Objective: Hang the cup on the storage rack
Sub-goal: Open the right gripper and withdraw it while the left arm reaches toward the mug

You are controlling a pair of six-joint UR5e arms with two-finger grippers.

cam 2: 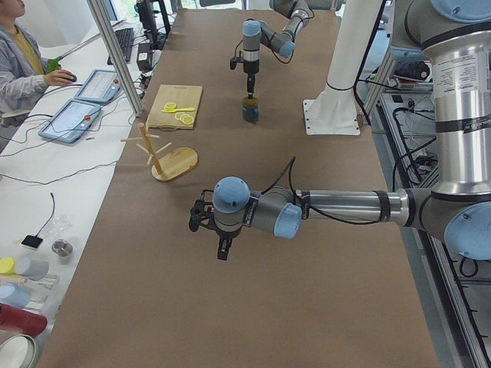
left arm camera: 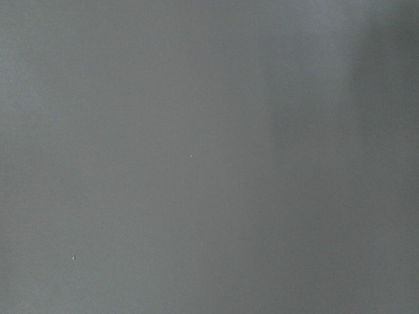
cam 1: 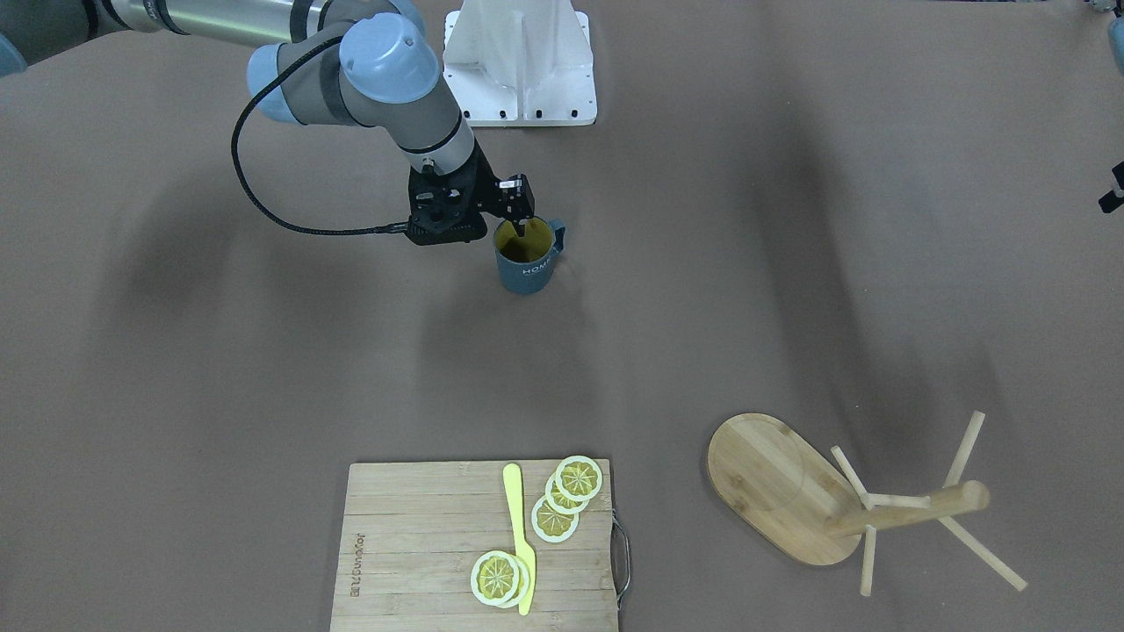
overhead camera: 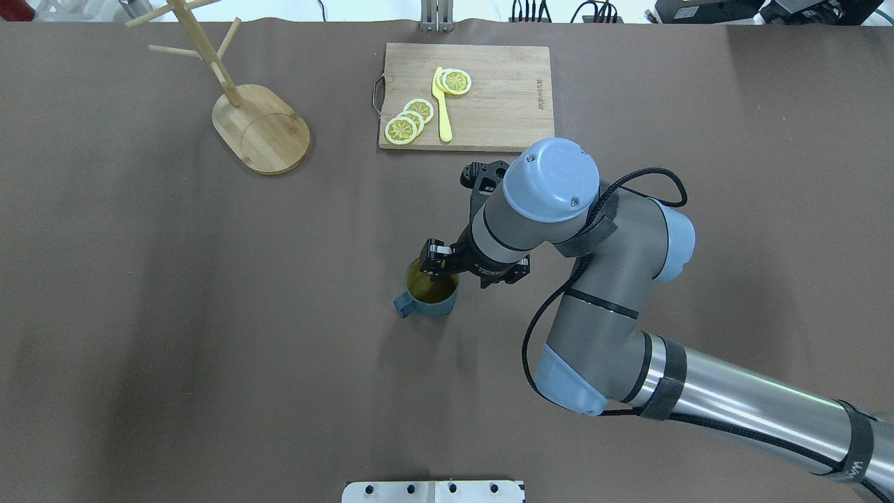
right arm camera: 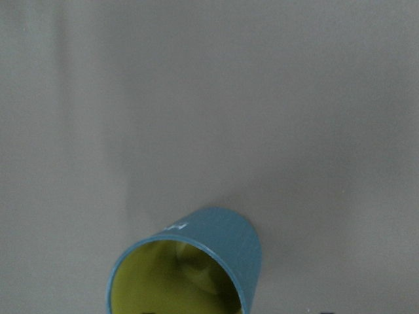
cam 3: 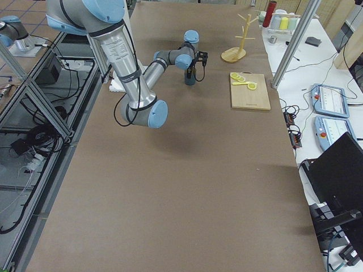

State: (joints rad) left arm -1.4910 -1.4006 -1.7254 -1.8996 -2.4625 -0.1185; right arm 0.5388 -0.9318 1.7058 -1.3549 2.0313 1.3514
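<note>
The cup (cam 1: pixel 525 262) is a dark teal mug with a yellowish inside. It stands upright on the brown table, its handle toward the robot's left. It also shows in the overhead view (overhead camera: pixel 434 302) and at the bottom of the right wrist view (right arm camera: pixel 216 239). My right gripper (cam 1: pixel 523 226) points down over the cup's mouth with one finger dipped inside; it looks open and the cup rests on the table. The storage rack (overhead camera: pixel 262 129), a bamboo mug tree, stands empty at the far left (cam 1: pixel 773 487). My left gripper (cam 2: pixel 221 249) hangs low over bare table, and I cannot tell its state.
A bamboo cutting board (overhead camera: pixel 489 105) with lemon slices (overhead camera: pixel 408 119) and a yellow knife (overhead camera: pixel 442 105) lies at the table's far side. The robot's white base mount (cam 1: pixel 520 79) sits at the near side. An operator (cam 2: pixel 19 61) sits beside the table.
</note>
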